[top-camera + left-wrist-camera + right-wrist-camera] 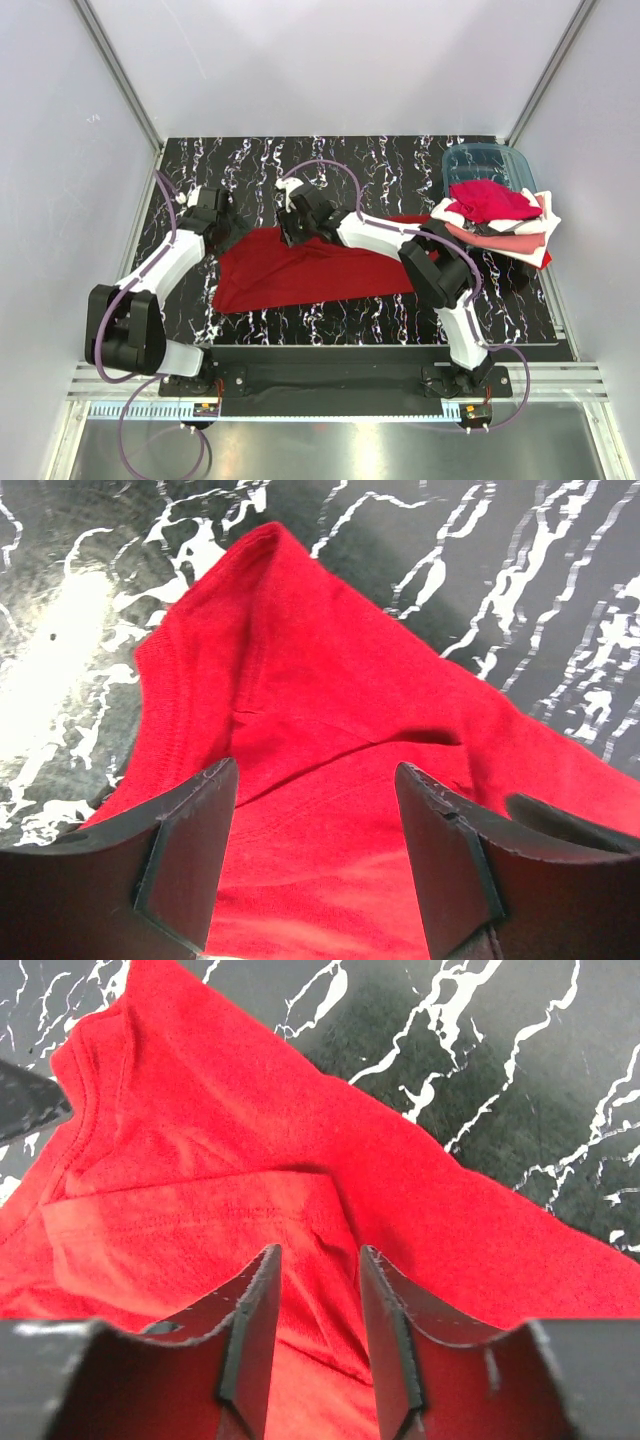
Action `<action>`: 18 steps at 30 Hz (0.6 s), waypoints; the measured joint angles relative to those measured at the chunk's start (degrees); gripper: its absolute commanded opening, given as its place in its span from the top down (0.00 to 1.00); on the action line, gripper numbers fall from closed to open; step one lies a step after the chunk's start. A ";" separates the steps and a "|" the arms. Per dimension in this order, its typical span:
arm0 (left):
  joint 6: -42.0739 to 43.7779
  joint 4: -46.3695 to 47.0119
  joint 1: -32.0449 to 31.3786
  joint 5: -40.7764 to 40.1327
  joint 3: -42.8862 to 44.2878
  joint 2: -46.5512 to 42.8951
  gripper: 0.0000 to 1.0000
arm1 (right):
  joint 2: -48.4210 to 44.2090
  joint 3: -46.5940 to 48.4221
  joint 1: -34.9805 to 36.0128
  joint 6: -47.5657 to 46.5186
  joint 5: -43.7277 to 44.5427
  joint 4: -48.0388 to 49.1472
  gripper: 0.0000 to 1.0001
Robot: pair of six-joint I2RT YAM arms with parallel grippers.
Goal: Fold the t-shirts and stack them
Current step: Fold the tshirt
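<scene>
A large deep red t-shirt (310, 272) lies partly spread on the black marbled table. Its far left corner is bunched between the two grippers. My left gripper (236, 236) is open wide over that corner; in the left wrist view the gripper (315, 770) has red cloth (300, 680) below its jaws. My right gripper (291, 228) is open with a narrower gap, and in the right wrist view the gripper (319, 1252) hangs over a folded edge of the shirt (200, 1210). A pile of red, pink and white t-shirts (497, 218) sits at the far right.
A teal translucent bin (487, 163) stands behind the pile at the back right. White walls and metal frame posts close in the table on three sides. A dark part (22, 1100), apparently of the left gripper, shows at the left edge of the right wrist view.
</scene>
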 measured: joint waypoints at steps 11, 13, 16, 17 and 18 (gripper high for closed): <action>0.26 1.44 0.39 3.96 -0.92 -0.44 0.33 | 3.34 2.93 0.00 0.42 -0.02 -3.58 0.64; 0.24 1.73 0.59 4.74 -0.94 -0.44 0.33 | 3.80 3.52 0.00 0.39 -0.13 -4.15 0.76; 0.24 2.51 1.09 6.14 -1.27 -0.44 0.34 | 4.28 4.13 0.00 0.66 -1.22 -4.66 0.90; 0.22 2.69 1.29 6.45 -1.42 -0.44 0.34 | 4.33 4.17 0.02 0.76 -1.57 -4.74 0.94; 0.24 2.86 1.38 6.75 -1.60 -0.44 0.34 | 4.35 4.20 0.02 0.83 -1.97 -4.79 0.97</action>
